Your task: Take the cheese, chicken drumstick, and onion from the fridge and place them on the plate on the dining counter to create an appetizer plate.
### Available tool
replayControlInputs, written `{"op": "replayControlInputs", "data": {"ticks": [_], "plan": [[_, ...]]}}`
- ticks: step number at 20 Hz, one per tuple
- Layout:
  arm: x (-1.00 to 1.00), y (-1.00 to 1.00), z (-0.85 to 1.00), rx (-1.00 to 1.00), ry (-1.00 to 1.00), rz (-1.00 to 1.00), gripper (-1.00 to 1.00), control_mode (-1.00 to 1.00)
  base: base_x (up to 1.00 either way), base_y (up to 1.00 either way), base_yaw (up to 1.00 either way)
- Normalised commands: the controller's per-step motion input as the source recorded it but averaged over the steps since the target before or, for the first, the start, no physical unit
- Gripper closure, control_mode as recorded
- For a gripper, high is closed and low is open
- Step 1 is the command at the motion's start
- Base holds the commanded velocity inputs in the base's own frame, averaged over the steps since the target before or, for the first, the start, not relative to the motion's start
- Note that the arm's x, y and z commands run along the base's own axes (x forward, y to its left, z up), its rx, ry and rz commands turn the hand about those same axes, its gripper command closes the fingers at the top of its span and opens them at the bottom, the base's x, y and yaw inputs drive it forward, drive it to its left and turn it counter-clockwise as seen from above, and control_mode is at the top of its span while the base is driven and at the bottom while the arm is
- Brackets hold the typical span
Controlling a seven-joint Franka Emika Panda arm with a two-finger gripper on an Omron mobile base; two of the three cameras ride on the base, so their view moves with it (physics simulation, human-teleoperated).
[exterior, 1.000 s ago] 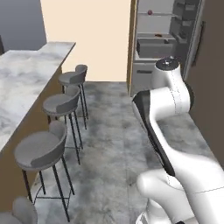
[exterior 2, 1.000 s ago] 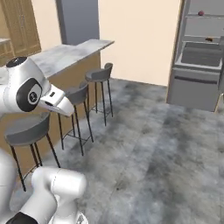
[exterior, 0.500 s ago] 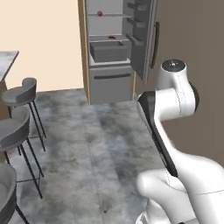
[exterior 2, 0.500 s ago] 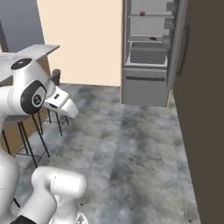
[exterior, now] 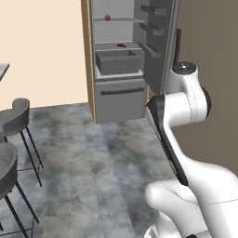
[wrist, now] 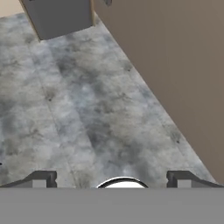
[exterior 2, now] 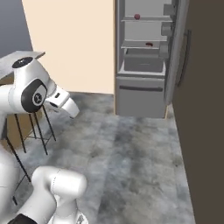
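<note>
The fridge [exterior: 121, 60] [exterior 2: 144, 57] stands open straight ahead, its door [exterior: 160, 42] swung to the right. A small reddish-purple onion [exterior: 108, 17] [exterior 2: 137, 17] sits on an upper shelf. The dark chicken drumstick [exterior: 122, 45] [exterior 2: 149, 44] lies on the shelf below, just above the grey drawer [exterior: 118, 62]. The cheese is hidden and the plate is out of view. A corner of the dining counter [exterior 2: 26, 54] shows at the left. My gripper [wrist: 111, 179] is open, with nothing between its fingers, looking down at the floor well short of the fridge.
Grey stools [exterior: 14, 116] stand at the left by the counter. A tall brown cabinet wall [exterior 2: 205, 109] [wrist: 175, 65] runs along the right side, close to the arm. Grey stone floor [exterior: 102, 153] lies between the base and the fridge's lower drawer [wrist: 61, 17].
The whole picture has shifted: the base has turned and driven toward the fridge, which now stands centred and larger. The counter and stools have slid off to the left.
</note>
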Motion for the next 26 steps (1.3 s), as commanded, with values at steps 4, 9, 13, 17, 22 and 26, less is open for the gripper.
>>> {"op": "replayControlInputs", "data": {"ticks": [4,9,13,17,22,26], "plan": [[0.00,0.00,0.00,0.00,0.00,0.00,-1.00,1.00,1.00,-0.48,0.03],[0.00,0.00,0.00,0.00,0.00,0.00,-1.00,1.00,1.00,-0.44,0.10],[0.00,0.00,0.00,0.00,0.00,0.00,-1.00,1.00,1.00,-0.13,0.11],[0.00,0.00,0.00,0.00,0.00,0.00,-1.00,1.00,1.00,-0.07,0.08],[0.00,0.00,0.00,0.00,0.00,0.00,-1.00,1.00,1.00,-0.23,0.02],[0.00,0.00,0.00,0.00,0.00,0.00,-1.00,1.00,1.00,-0.27,0.00]]}}
